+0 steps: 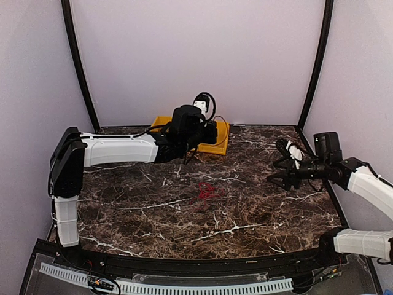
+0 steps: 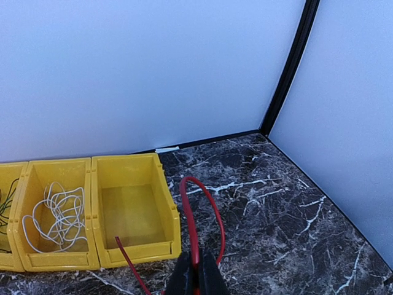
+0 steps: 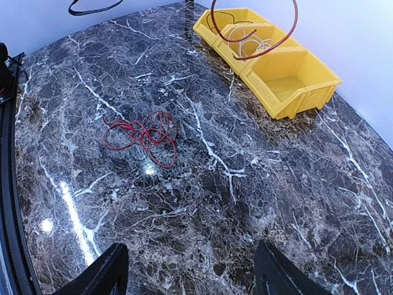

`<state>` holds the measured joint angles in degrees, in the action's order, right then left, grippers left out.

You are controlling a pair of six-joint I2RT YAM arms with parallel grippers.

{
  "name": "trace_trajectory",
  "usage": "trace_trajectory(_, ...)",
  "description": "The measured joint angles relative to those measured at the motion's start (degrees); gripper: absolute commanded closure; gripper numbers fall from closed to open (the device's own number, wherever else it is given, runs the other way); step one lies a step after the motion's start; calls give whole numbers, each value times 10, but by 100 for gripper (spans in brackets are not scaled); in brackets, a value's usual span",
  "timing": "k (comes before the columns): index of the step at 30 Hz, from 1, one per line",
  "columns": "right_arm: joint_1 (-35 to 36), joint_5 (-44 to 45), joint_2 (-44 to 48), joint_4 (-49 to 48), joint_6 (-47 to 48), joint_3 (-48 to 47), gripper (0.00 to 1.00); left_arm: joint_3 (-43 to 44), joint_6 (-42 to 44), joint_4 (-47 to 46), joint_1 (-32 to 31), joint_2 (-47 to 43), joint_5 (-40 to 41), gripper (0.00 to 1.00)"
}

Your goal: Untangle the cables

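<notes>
Left gripper (image 2: 196, 278) pinching red cable (image 2: 191, 215); right gripper (image 3: 190, 270) spread.
You see the cable's loop rising upright from the jaws at the far yellow bins (image 2: 132, 167); a red tangle (image 3: 142, 134) lies mid-table.

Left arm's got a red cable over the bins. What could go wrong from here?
The red cable in the left tool hangs near the middle bin, which holds a white cable; dropped off-target, it could land there and tangle again. Its loose end crosses the front wall of the empty bin, so it may spill onto the table.
</notes>
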<state>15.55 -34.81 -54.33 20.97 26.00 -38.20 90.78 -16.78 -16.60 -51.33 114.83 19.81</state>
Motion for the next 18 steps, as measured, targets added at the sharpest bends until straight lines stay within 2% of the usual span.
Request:
trace_trajectory(10, -7, 3, -8, 0, 12, 0, 28, 115, 44, -21, 10, 120, 63, 100)
trace_trajectory(18, -7, 3, -25, 1, 20, 0, 28, 160, 70, -57, 22, 198, 60, 100)
